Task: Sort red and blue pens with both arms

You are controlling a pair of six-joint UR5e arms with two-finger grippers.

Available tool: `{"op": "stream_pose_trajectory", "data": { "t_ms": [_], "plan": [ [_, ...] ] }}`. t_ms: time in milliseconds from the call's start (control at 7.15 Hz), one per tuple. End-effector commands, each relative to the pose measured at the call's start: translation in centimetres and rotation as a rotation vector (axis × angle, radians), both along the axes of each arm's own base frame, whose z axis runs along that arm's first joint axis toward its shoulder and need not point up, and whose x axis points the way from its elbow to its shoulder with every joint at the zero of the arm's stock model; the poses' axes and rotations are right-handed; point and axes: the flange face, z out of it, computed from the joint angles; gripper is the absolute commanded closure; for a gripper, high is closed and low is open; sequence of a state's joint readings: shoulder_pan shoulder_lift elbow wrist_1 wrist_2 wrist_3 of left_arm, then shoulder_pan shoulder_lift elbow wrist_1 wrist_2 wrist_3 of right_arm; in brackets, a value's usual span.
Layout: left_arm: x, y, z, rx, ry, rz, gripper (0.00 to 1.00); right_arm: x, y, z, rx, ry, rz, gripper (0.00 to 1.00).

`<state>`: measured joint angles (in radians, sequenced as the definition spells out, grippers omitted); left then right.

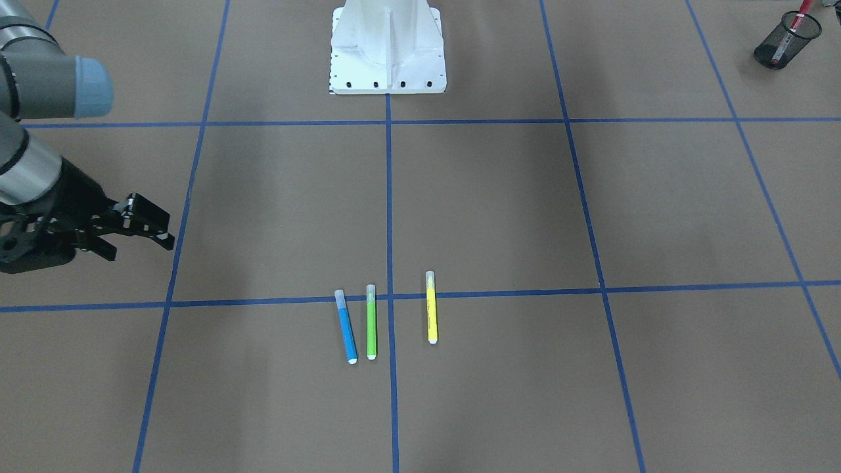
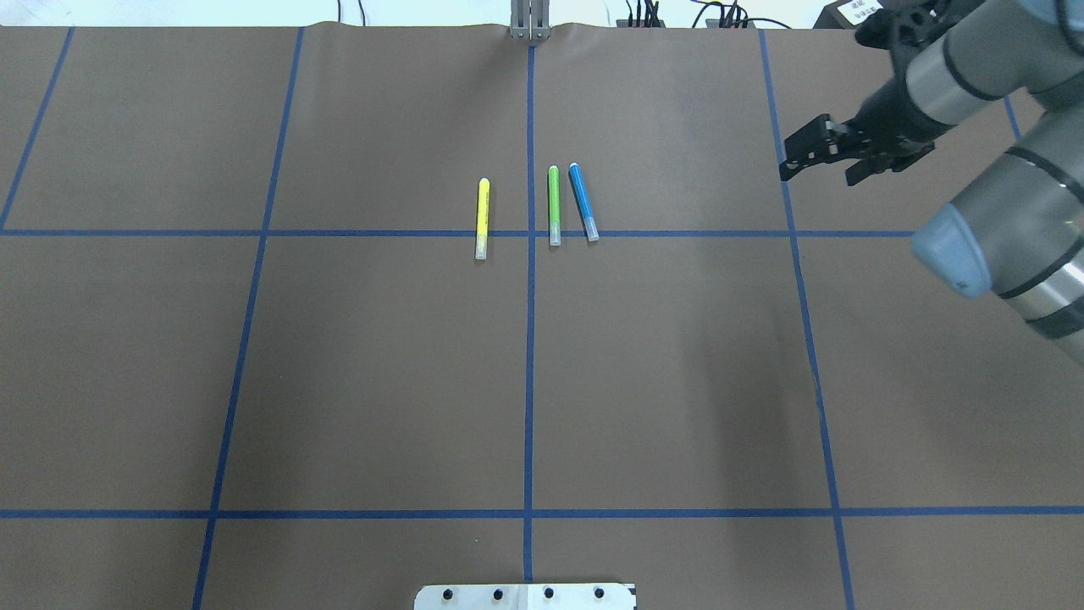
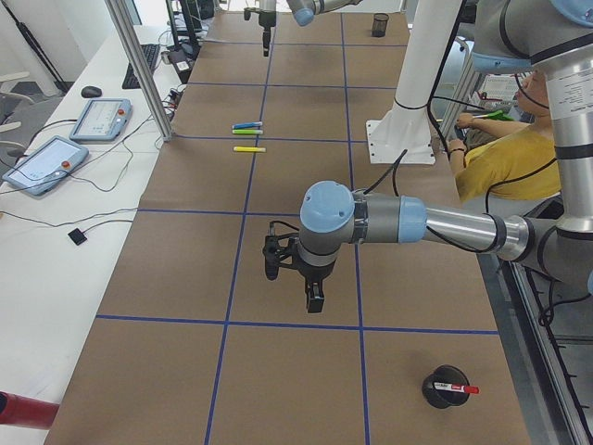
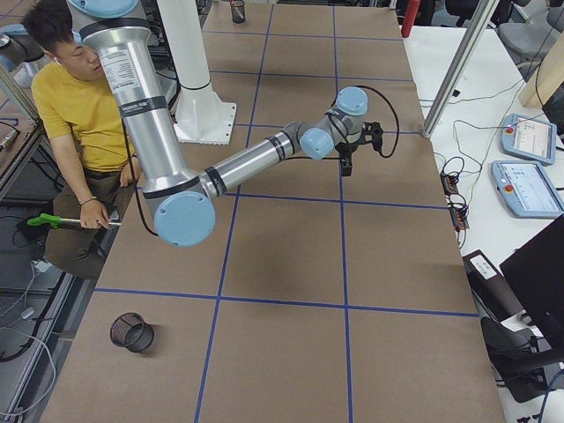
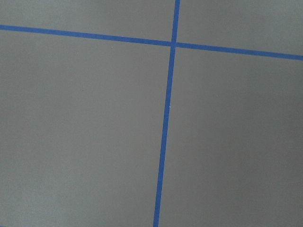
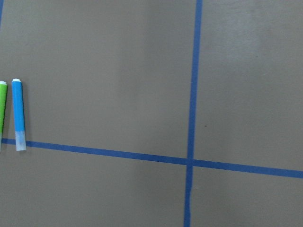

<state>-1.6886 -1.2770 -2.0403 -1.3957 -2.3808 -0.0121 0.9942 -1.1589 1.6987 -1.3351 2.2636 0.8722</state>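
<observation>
Exterior left: left gripper (image 3: 293,283), whether open or closed I cannot tell; red pen (image 3: 460,388) in mesh cup (image 3: 428,395); blue pen (image 2: 583,202) lies just beside green marker (image 2: 554,206); right gripper (image 2: 820,168) hangs wide open, empty, well apart; blue's pickup seems due, needing a reach across without nudging green.

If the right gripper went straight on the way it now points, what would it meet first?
Probably the bare brown table covering near a blue tape crossing: the right gripper points mostly downward, with the bright blue marker off to one side. Exact tilt is unclear.
</observation>
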Motion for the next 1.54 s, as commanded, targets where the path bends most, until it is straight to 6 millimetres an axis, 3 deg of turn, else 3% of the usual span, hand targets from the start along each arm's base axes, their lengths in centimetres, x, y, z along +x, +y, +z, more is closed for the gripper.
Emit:
{"op": "stream_pose_trajectory", "data": {
  "t_ms": [0, 140, 419, 699, 1118, 1398],
  "plan": [
    [0.2, 0.0, 0.0, 0.000, 0.012, 0.004, 0.00, -8.2, -1.2, -4.7, 0.016, 0.014, -0.012, 0.01],
    [0.2, 0.0, 0.1, -0.001, 0.014, 0.004, 0.00, -11.1, -2.4, -5.3, -0.003, 0.046, -0.023, 0.01],
    [0.4, -0.1, 0.2, -0.004, 0.014, 0.010, 0.00, -16.6, -4.4, -9.5, -0.087, 0.151, -0.063, 0.02],
    [0.6, -0.1, 0.6, -0.013, 0.021, 0.014, 0.00, -21.6, -6.3, -11.7, -0.108, 0.191, -0.091, 0.02],
    [0.8, -0.1, 1.6, -0.012, 0.029, 0.037, 0.00, -24.0, -7.3, -9.6, -0.108, 0.239, -0.158, 0.10],
    [0.8, -0.1, 1.7, -0.012, 0.030, 0.038, 0.00, -26.1, -6.3, -9.2, -0.119, 0.249, -0.189, 0.17]
  ]
}}
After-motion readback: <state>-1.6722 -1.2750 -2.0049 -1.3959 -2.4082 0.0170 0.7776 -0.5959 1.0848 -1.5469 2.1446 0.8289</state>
